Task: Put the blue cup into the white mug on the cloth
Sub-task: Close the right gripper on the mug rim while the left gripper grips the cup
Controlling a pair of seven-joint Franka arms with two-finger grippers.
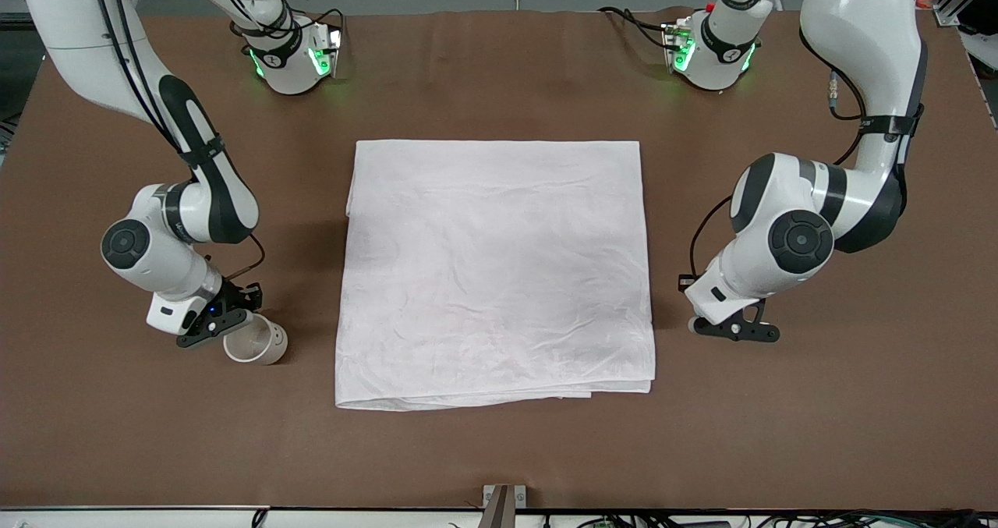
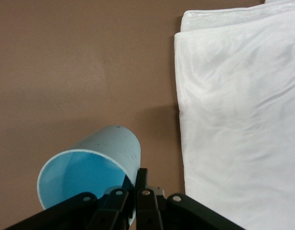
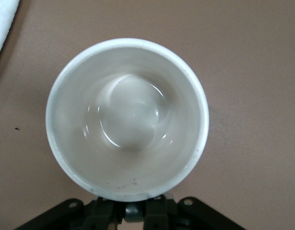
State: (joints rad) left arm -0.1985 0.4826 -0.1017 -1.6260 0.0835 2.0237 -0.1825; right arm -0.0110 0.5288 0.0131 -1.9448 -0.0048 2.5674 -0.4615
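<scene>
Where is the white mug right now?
The white mug stands on the bare table off the cloth, toward the right arm's end, the right gripper closing on its rim.

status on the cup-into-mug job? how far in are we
Early stage. Done: the cup grasp looks made. The left gripper is shut on the blue cup's rim; the right gripper is still closing on the white mug's rim. Both are off the cloth, beside its opposite edges. Left: set the mug on the cloth, then put the cup inside.

The cloth lies mid-table; white mug toward the right arm's end, beside it.
</scene>
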